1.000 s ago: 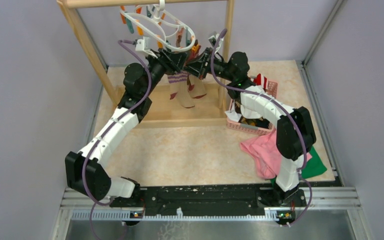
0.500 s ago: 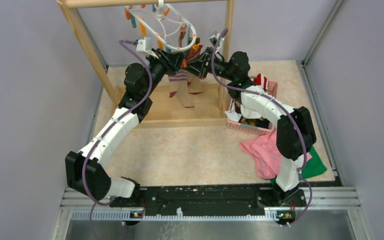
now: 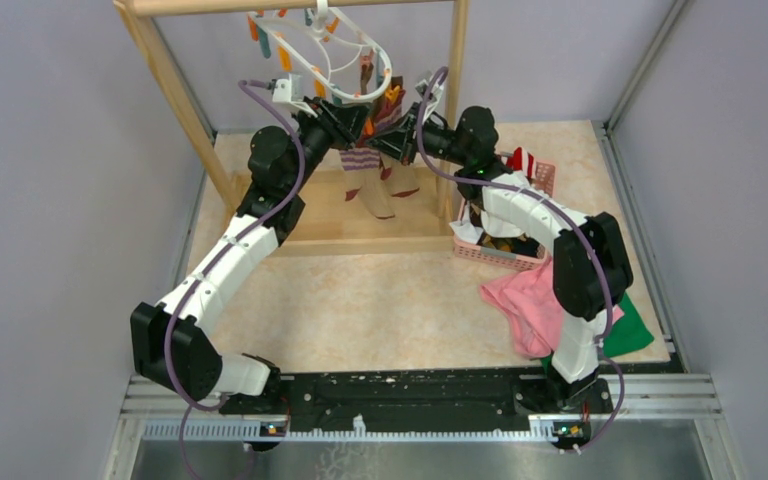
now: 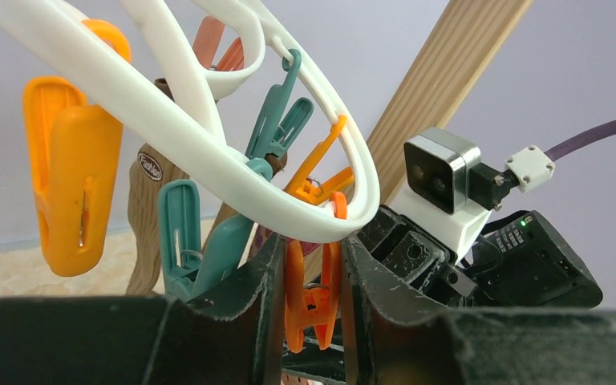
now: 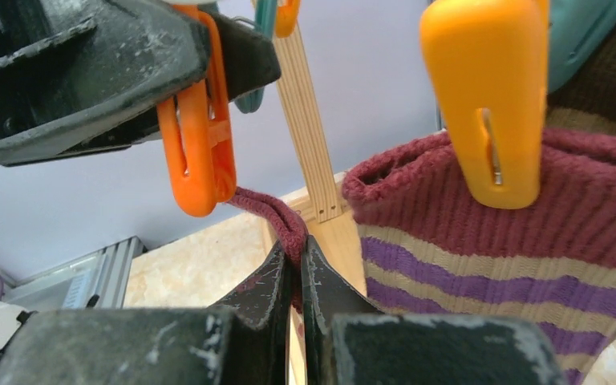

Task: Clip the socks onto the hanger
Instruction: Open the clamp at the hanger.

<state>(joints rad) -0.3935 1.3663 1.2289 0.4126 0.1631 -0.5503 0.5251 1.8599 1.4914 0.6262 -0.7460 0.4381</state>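
Far left, the wooden rack's slanted post [image 3: 172, 85] rises from the back of the worktop [image 3: 360, 300]. The left arm stretches up beside it toward the white hanger [image 3: 332, 45], which hangs from the rack's top bar at the far middle.

The left gripper [image 3: 358, 122] is tucked right under the hanger's near rim. From its wrist view, the fingers [image 4: 245, 305] are clenched on an orange clip [image 4: 309, 309] that hangs off the ring. A teal clip [image 4: 178, 233] dangles just to its left.

Now the right gripper [image 3: 390, 138], coming in nose to nose with the left one. Its fingers [image 5: 269, 297] are pinched tight on the maroon cuff [image 5: 269, 210] of a sock. That cuff edge sits right below the lower tip of the squeezed clip, though I can't tell whether the two touch.

Next along to the right is a striped sock [image 5: 529, 249], maroon at the top with purple and tan bands. It hangs from a second orange clip [image 5: 489, 104], which bites its upper edge. From above, its tan foot hangs below both grippers over the rack's base.

Further right, a pink basket [image 3: 500, 257] sits on the worktop with more socks inside, and a red-and-white one [image 3: 523, 160] pokes up at its far edge. A pink cloth [image 3: 530, 305] lies on the basket's near side, with a green cloth [image 3: 635, 335] just beside it on the right.
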